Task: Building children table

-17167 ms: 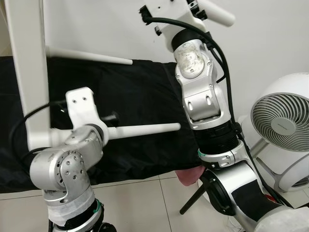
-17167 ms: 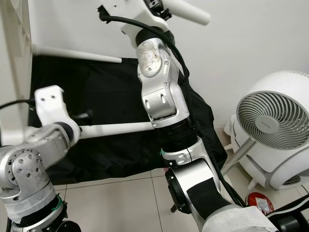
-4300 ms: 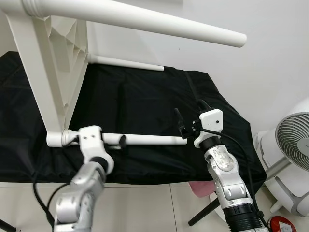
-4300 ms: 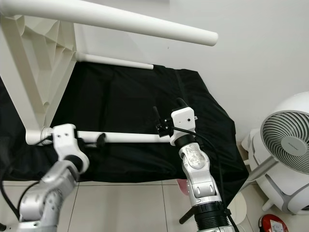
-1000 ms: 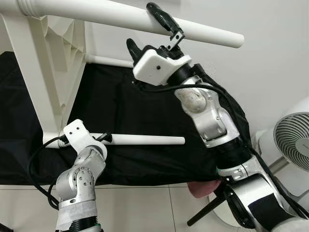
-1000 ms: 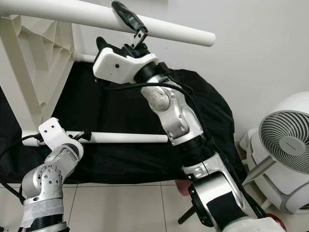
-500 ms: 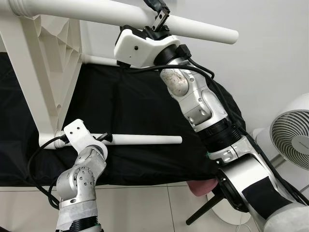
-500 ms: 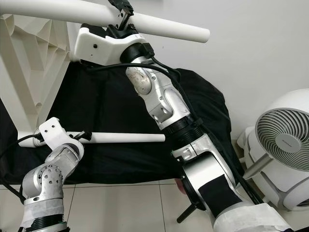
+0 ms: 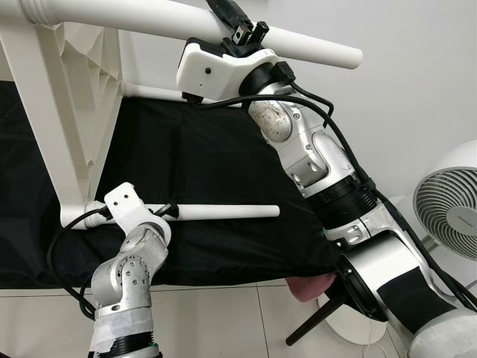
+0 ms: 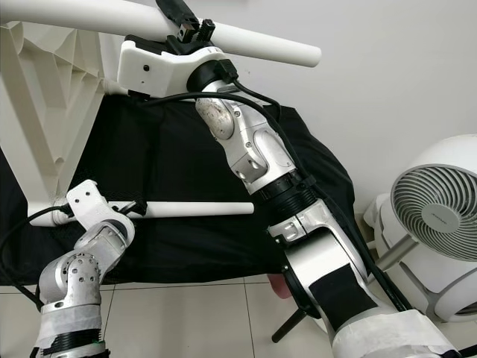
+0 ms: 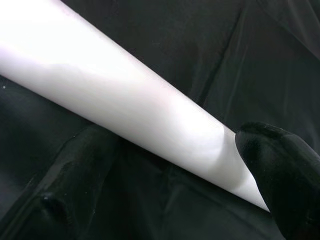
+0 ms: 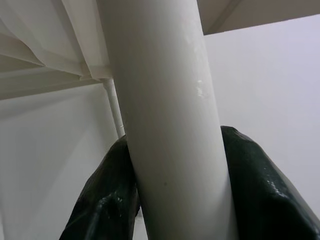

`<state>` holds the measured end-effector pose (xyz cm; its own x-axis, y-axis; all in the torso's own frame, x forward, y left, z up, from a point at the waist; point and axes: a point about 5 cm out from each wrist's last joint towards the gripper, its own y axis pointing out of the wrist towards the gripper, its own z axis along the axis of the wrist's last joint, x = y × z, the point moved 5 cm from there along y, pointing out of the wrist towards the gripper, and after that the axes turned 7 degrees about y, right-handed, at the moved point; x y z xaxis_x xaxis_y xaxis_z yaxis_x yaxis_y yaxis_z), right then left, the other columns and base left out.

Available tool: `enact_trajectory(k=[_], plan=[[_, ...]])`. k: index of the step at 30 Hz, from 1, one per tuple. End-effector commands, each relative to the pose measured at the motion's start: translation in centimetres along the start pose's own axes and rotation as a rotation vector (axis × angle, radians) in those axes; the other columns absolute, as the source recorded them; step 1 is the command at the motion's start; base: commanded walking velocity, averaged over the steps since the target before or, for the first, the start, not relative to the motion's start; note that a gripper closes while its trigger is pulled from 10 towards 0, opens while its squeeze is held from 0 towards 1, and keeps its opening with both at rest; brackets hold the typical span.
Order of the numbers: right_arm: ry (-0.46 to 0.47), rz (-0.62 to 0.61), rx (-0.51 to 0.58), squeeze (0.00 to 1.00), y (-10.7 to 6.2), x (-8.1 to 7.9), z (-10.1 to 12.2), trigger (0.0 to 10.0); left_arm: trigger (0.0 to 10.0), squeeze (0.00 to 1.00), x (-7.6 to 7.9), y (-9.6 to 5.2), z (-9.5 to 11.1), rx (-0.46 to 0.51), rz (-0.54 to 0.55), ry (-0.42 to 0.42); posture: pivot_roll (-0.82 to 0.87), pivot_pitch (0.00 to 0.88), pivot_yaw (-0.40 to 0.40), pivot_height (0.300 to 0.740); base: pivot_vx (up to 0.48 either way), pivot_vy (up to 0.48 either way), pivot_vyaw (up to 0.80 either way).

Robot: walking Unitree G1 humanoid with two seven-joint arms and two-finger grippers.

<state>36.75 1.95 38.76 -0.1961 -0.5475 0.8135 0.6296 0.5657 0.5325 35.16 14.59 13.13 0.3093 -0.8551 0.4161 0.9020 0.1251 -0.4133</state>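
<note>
A white children's table lies on its side, its ribbed underside (image 9: 74, 82) at the left and its legs pointing right. My right gripper (image 9: 240, 24) is raised high and shut on the upper leg (image 9: 313, 47); in the right wrist view its fingers (image 12: 107, 200) press both sides of that leg (image 12: 165, 125). Low at the left, my left gripper (image 9: 168, 211) is open around the lower leg (image 9: 231, 212) close to where it meets the table. The left wrist view has that leg (image 11: 125, 110) running between the two black fingers (image 11: 280, 170). A third leg (image 9: 160, 93) shows behind.
A black cloth (image 9: 223, 156) covers the low surface under the table. A white fan (image 9: 447, 216) stands at the right by the white wall. Pale floor tiles (image 9: 216, 321) lie in front, with a pink object (image 9: 307, 286) and a black stand leg (image 9: 309, 328) beside my right arm.
Over the last second my right gripper dipped slightly, still shut on the upper leg. My left gripper stays open around the lower leg.
</note>
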Motion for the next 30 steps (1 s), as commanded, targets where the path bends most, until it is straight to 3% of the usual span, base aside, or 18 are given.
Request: enact_trajectory(k=[1, 5, 7, 9, 11, 14, 16, 19, 20, 23, 24, 25, 26, 27, 30], plan=[[0.099, -0.123, -0.024, 0.00, -0.3, 2.9, -0.6, 0.0, 10.0, 0.00, 2.1, -0.2, -1.2, -0.041, -0.051, -0.093, -0.02, 0.000, -0.089, 0.740, 0.000, 0.000, 0.00], [0.189, -0.230, -0.077, 0.00, -1.5, 5.4, -1.7, 0.0, 10.0, 0.00, 2.4, 0.2, -1.4, -0.072, -0.039, -0.167, -0.03, 0.000, -0.080, 0.740, 0.000, 0.000, 0.00], [0.202, -0.248, -0.083, 0.00, -1.8, 5.9, -1.8, 0.0, 10.0, 0.00, 2.3, 0.3, -1.4, -0.077, -0.031, -0.187, -0.03, 0.000, -0.080, 0.740, 0.000, 0.000, 0.00], [0.224, -0.290, -0.103, 0.00, -2.7, 7.5, -2.4, 0.0, 10.0, 0.00, 2.0, 0.4, -0.7, -0.063, -0.011, -0.216, -0.04, 0.000, -0.073, 0.740, 0.000, 0.000, 0.00], [0.224, -0.290, -0.103, 0.00, -2.7, 7.5, -2.4, 0.0, 10.0, 0.00, 2.0, 0.4, -0.7, -0.063, -0.011, -0.216, -0.04, 0.000, -0.073, 0.740, 0.000, 0.000, 0.00], [0.254, -0.361, -0.135, 0.00, -4.1, 9.9, -3.5, 0.0, 10.0, 0.00, 1.7, 0.7, 0.2, -0.053, 0.020, -0.268, -0.04, 0.000, -0.071, 0.740, 0.000, 0.000, 0.00], [0.257, -0.369, -0.143, 0.00, -4.4, 10.2, -3.7, 0.0, 10.0, 0.00, 1.7, 0.8, 0.3, -0.050, 0.025, -0.273, -0.04, 0.000, -0.071, 0.740, 0.000, 0.000, 0.00], [0.270, -0.409, -0.176, 0.00, -5.4, 11.5, -4.5, 0.0, 10.0, 0.00, 3.0, 1.1, 2.0, -0.025, -0.004, -0.357, -0.04, 0.000, -0.071, 0.740, 0.000, 0.000, 0.00], [0.270, -0.409, -0.176, 0.00, -5.4, 11.5, -4.5, 0.0, 10.0, 0.00, 3.0, 1.1, 2.0, -0.025, -0.004, -0.357, -0.04, 0.000, -0.071, 0.740, 0.000, 0.000, 0.00], [0.277, -0.408, -0.191, 0.00, -5.7, 11.7, -4.8, 0.0, 10.0, 0.00, 5.4, 1.2, 2.4, -0.055, -0.075, -0.470, -0.04, 0.000, -0.076, 0.740, 0.000, 0.000, 0.00], [0.277, -0.408, -0.191, 0.00, -5.7, 11.7, -4.8, 0.0, 10.0, 0.00, 5.4, 1.2, 2.4, -0.055, -0.075, -0.470, -0.04, 0.000, -0.076, 0.740, 0.000, 0.000, 0.00], [0.279, -0.406, -0.193, 0.00, -5.6, 11.7, -4.9, 0.0, 8.7, 0.00, 6.4, 1.1, 2.6, -0.057, -0.100, -0.489, -0.04, 0.000, -0.076, 0.740, 0.000, 0.000, 0.00], [0.279, -0.406, -0.193, 0.00, -5.6, 11.7, -4.9, 0.0, 8.7, 0.00, 6.4, 1.1, 2.6, -0.057, -0.100, -0.489, -0.04, 0.000, -0.076, 0.740, 0.000, 0.000, 0.00], [0.284, -0.406, -0.194, 0.00, -5.5, 11.7, -4.9, 0.0, 0.0, 0.00, 7.4, 1.0, 3.0, -0.060, -0.128, -0.534, -0.04, 0.000, -0.079, 0.740, 0.000, 0.000, 0.00], [0.295, -0.413, -0.196, 0.00, -5.4, 12.0, -5.0, 0.0, 0.0, 0.00, 9.4, 0.6, 4.4, -0.042, -0.185, -0.582, -0.03, 0.000, -0.079, 0.740, 0.000, 0.000, 0.00]])
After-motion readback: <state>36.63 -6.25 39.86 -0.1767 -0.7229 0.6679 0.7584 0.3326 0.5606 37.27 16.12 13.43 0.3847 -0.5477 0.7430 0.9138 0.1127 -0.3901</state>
